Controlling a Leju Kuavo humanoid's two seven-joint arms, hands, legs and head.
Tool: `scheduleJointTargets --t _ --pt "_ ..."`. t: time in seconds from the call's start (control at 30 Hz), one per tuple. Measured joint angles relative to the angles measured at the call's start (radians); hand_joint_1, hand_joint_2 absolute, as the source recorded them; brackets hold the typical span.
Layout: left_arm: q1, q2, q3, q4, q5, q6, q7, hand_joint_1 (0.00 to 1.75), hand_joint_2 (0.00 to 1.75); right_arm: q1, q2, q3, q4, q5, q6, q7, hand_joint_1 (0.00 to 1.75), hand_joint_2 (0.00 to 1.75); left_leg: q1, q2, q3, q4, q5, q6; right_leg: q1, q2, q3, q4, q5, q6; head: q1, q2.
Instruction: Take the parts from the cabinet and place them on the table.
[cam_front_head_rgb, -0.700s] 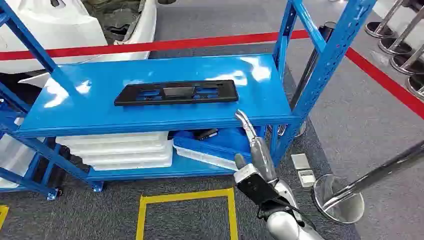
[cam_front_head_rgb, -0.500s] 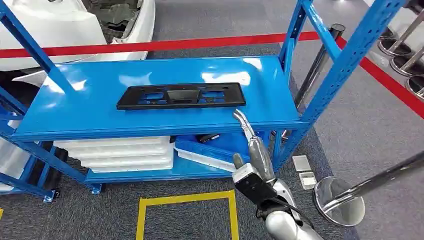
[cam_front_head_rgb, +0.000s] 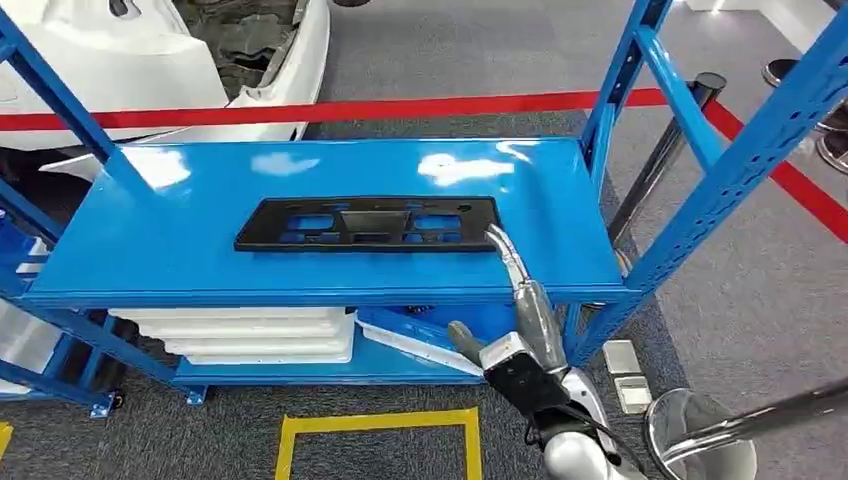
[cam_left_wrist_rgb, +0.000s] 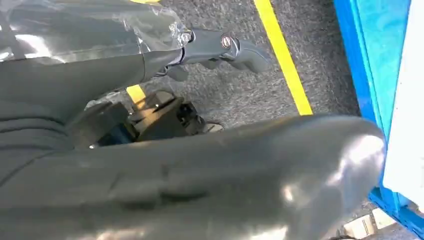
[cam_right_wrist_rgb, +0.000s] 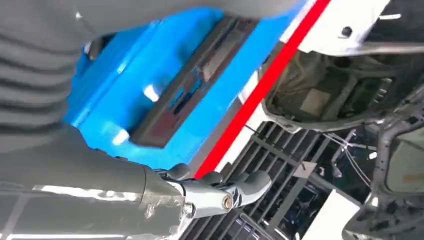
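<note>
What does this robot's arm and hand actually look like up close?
The right arm is shiny silver and rounded near the bottom of the head view, with a black block at the wrist and thin black cables beside it. The right hand has slim silver-grey fingers. The left hand is dark grey, with a ribbed grey cover, clear plastic wrap and small metal screws.

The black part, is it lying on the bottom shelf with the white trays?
No, the black part lies flat on the top blue shelf, above the white trays.

No readable text, label or number shows anywhere.
</note>
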Motion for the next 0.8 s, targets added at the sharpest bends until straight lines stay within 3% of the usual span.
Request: scheduleJointTargets --t 0.03,0.07,0.13,0.17,0.2,0.23,0.3,0.33,0.37,0.43,0.47,0.5,0.6,0.63,0.8 --pt "-0.003 0.0 0.0 0.0 0.0 0.0 0.0 0.0 0.0 0.0 0.0 0.0 -0.002 0.002 -0.001 0.0 0.0 1.75 0.0 0.001 -0.018 0.05 0.001 -0.004 0.0 -0.002 0.011 -0.004 -0.004 -0.005 -0.005 0.0" --pt "-0.006 0.0 0.0 0.0 0.001 0.001 0.0 0.0 0.0 -0.001 0.0 0.0 -0.002 0.004 -0.001 0.002 0.0 1.75 0.0 0.001 -0.063 0.123 -0.019 -0.008 0.0 -0.004 0.017 -0.007 -0.009 -0.011 -0.015 0.0" --pt "-0.005 0.0 0.0 0.0 0.001 0.003 0.0 0.0 0.0 0.0 0.0 0.0 -0.002 0.006 -0.001 0.003 0.0 1.75 0.0 0.001 -0.152 0.252 -0.086 -0.015 0.001 -0.004 0.028 -0.009 -0.02 -0.017 -0.021 0.0" --pt "-0.002 0.0 0.0 0.0 0.001 0.003 0.0 0.0 0.0 0.0 0.0 0.0 -0.002 0.006 -0.001 0.005 0.0 1.75 0.0 0.001 -0.187 0.292 -0.109 -0.015 0.002 -0.003 0.035 -0.008 -0.027 -0.018 -0.024 0.0" --pt "0.0 0.0 0.0 0.0 0.001 0.004 0.0 0.0 0.0 0.001 -0.001 0.0 -0.002 0.007 -0.001 0.006 0.0 1.75 0.0 0.001 -0.204 0.291 -0.101 -0.013 0.003 -0.001 0.044 -0.008 -0.035 -0.018 -0.029 0.0" --pt "0.0 0.0 0.0 0.0 0.002 0.009 0.0 0.0 0.0 0.001 -0.001 0.0 -0.002 0.008 -0.001 0.007 0.0 1.75 0.0 0.001 -0.2 0.245 -0.061 -0.009 0.003 0.0 0.056 -0.008 -0.042 -0.018 -0.031 0.0" --pt "-0.001 0.0 0.0 0.0 0.005 0.022 0.002 0.0 0.0 0.001 -0.001 0.0 -0.002 0.009 0.0 0.009 0.0 1.75 -0.003 0.002 -0.157 0.083 0.071 0.003 0.004 0.0 0.081 -0.009 -0.057 -0.013 -0.038 0.0" --pt "0.001 0.0 0.0 0.0 0.006 0.027 0.002 0.0 0.0 0.001 -0.001 0.0 -0.002 0.009 0.0 0.01 0.0 1.75 -0.007 0.005 -0.151 0.02 0.114 0.014 0.003 -0.001 0.083 -0.011 -0.063 -0.011 -0.041 0.0" --pt "0.0 0.0 0.0 0.0 0.006 0.028 0.005 0.0 0.0 0.001 0.0 0.0 -0.002 0.009 0.002 0.012 0.0 1.75 -0.013 0.008 -0.163 0.015 0.066 0.012 0.005 0.001 0.082 -0.006 -0.064 -0.007 -0.043 0.0" --pt "0.004 0.0 0.0 0.0 0.006 0.031 0.005 0.0 0.0 0.002 -0.001 0.0 -0.002 0.01 0.003 0.013 0.0 1.75 -0.014 0.006 -0.16 0.017 0.099 0.019 0.005 0.0 0.081 -0.009 -0.074 0.007 -0.045 0.0" --pt "0.004 0.0 0.0 0.0 0.006 0.031 0.005 0.0 0.0 0.0 -0.001 0.0 -0.002 0.01 0.003 0.013 0.0 1.75 -0.006 0.005 -0.157 0.008 0.105 0.015 0.01 0.0 0.085 -0.003 -0.083 0.001 -0.044 0.0" --pt "0.001 0.0 0.0 0.0 0.006 0.031 0.005 0.0 0.0 0.0 -0.001 -0.001 -0.002 0.01 0.003 0.013 0.0 1.75 -0.009 0.005 -0.149 0.01 0.102 0.011 0.011 0.0 0.087 -0.009 -0.077 -0.01 -0.041 0.0" --pt "-0.002 0.0 0.0 0.0 0.005 0.059 0.005 0.0 0.0 -0.001 -0.001 -0.001 -0.002 0.02 0.003 0.017 0.0 1.75 -0.012 0.005 -0.147 0.009 0.099 0.017 0.008 -0.001 0.094 -0.02 -0.077 -0.003 -0.039 0.0" --pt "-0.002 0.0 0.0 0.0 0.005 0.066 0.006 0.0 0.0 -0.001 -0.001 -0.001 -0.002 0.026 0.003 0.02 0.0 0.0 -0.012 0.005 -0.147 0.009 0.098 0.02 0.008 -0.001 0.095 -0.023 -0.077 -0.002 -0.037 0.0" --pt "-0.004 -0.001 0.0 0.0 0.006 0.095 0.009 0.0 0.0 -0.005 -0.005 -0.005 -0.002 0.098 0.022 0.066 0.0 0.0 -0.012 0.005 -0.145 0.008 0.093 0.026 0.008 -0.001 0.101 -0.033 -0.078 0.006 -0.035 0.0"
